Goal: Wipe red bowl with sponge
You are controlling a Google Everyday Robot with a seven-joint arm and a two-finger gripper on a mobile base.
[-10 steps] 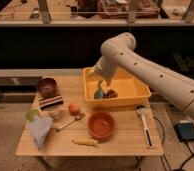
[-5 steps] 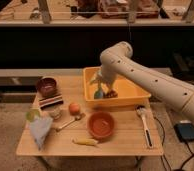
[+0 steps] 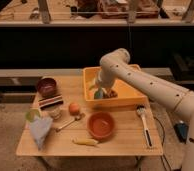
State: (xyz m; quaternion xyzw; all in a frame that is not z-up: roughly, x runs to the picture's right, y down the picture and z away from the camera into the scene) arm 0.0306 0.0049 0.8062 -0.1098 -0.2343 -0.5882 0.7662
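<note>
- Gripper [image 3: 99, 89] is seen coming down above the yellow bin [image 3: 90, 102], jaws spread wide, nothing gripped yet.
- Sponge [image 3: 98, 94] is seen in the bin right under the gripper (contact can't be told); jaws prob. spread so it can be straddled for pickup.
- Red bowl [image 3: 101, 125] is set upright at the table [image 3: 125, 145] front, apart from the bin, inside exposed for wiping.

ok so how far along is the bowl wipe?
Done: nothing yet; the red bowl sits alone on the table, nothing touching it. In hand: claw open, coming down over the yellow bin, the teal sponge right under it, contact can't be told; no grip evident. Left: grasp, lift, carry to bowl, wipe.
</note>
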